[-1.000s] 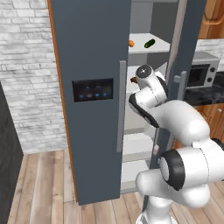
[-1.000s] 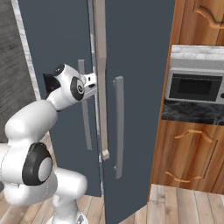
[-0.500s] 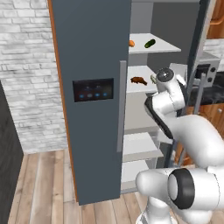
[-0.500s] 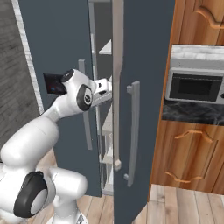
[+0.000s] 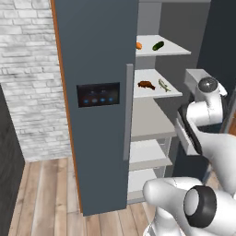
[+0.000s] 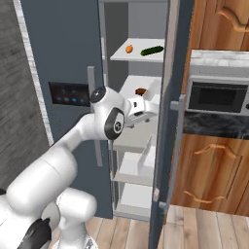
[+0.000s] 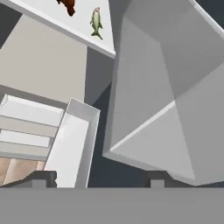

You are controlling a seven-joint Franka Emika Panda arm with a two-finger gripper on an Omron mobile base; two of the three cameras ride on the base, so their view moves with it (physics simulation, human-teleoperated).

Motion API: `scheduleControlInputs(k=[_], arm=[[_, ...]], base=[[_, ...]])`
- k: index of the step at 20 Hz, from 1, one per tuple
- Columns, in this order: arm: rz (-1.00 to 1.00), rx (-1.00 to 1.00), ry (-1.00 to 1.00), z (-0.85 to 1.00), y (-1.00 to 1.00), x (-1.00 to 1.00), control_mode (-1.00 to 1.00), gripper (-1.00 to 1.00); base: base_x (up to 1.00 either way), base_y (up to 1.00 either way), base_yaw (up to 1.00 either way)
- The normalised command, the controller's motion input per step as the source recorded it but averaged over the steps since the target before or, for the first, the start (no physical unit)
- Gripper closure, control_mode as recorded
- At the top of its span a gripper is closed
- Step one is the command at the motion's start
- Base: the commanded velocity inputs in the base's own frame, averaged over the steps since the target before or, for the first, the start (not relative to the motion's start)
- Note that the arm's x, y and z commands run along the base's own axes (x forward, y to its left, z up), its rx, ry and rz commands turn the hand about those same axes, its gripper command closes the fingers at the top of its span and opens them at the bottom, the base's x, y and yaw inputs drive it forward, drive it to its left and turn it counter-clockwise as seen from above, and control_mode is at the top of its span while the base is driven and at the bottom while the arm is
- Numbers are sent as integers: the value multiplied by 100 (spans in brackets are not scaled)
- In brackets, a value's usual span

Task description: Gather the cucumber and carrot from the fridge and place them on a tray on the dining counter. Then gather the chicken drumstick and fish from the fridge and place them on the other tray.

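- The fridge [image 5: 99, 69] stands with its right door [image 6: 168, 121] swung open; the left door with the dark control panel [image 5: 97, 94] is closed.
- On the top shelf [image 5: 173, 50] lie the carrot [image 5: 138, 45] and, just beside it to the right, the cucumber [image 5: 158, 45], apart from each other.
- One shelf below, the chicken drumstick [image 5: 146, 85] and the fish [image 5: 163, 85] lie side by side, near each other and not touching.
- The arm reaches into the opening at about the height of the second shelf; the pincer [image 7: 100, 177] points down past that shelf's edge, with its two dark tips well apart and nothing between them, so it is released and touches no food.
- Under the pincer in the hand view sits a white door bin [image 7: 72, 146], with a large pale bin wall [image 7: 166, 109] to the right.
- Right of the fridge, a microwave [image 6: 216, 95] sits in wooden cabinetry [image 6: 214, 160].
- A brick wall [image 5: 27, 78] lies to the left, above the wooden floor [image 5: 41, 198].
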Motion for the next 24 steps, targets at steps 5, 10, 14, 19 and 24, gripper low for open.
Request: scheduleControlInputs(k=[5, 10, 14, 19, 24], arm=[[0, 1, 0, 0, -77, 7, -100, -100], [0, 3, 0, -2, -35, 3, -100, -100], [0, -3, -5, 0, 49, -41, -100, -100], [0, -8, -9, 0, 100, -6, -100, -100], [0, -4, -10, 0, 100, 1, -100, -100]], base=[[0, 0, 0], [0, 0, 0], [0, 0, 0], [0, 0, 0], [0, 0, 0]])
